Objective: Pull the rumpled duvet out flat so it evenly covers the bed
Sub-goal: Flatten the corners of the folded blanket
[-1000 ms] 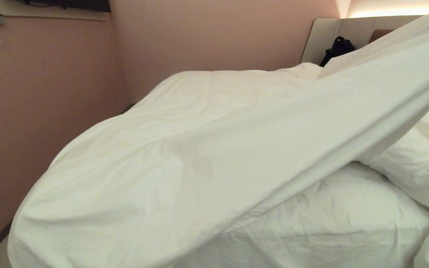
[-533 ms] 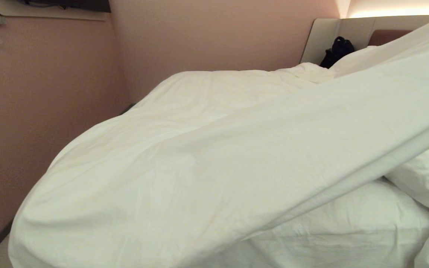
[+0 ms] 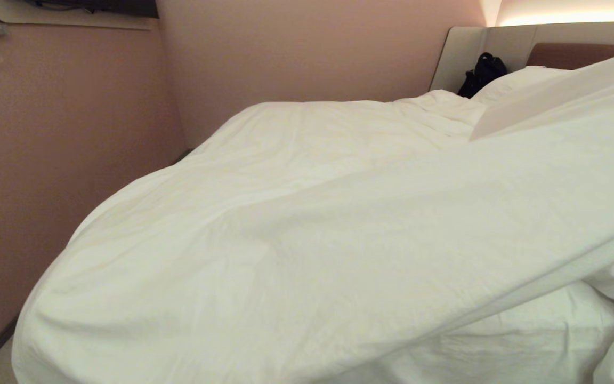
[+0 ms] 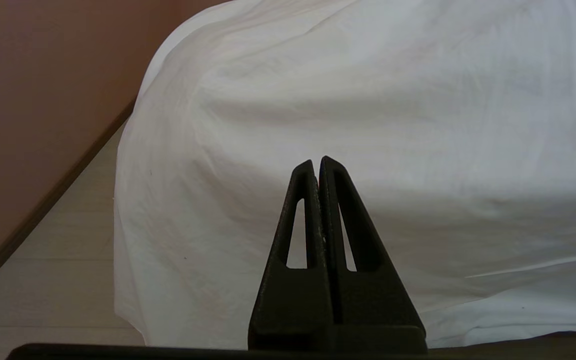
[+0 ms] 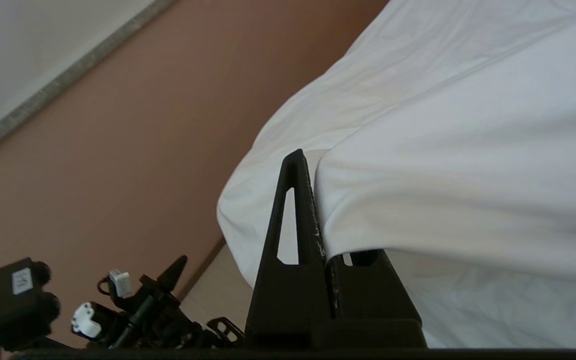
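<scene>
Sank lower across the wide white-sheeted bed [image 3: 525, 341] since a second ago: the thick, creased white duvet [image 3: 307, 250], lifted at its right edge, now uncovered the brown headboard [image 3: 573, 53]. Right gripper [image 5: 318, 210] fingers pinched on that edge, likely to spread it flat. Left gripper [image 4: 317, 165] parked low, fingers pressed together, empty.

One duvet [image 3: 296, 224] lying over one bed [image 3: 504, 341]; one pillow [image 3: 515, 80] showing; one black bag [image 3: 482, 70] sitting by one headboard [image 3: 568, 40]; two hands showing: left hand [image 4: 317, 162], right hand [image 5: 313, 165].
</scene>
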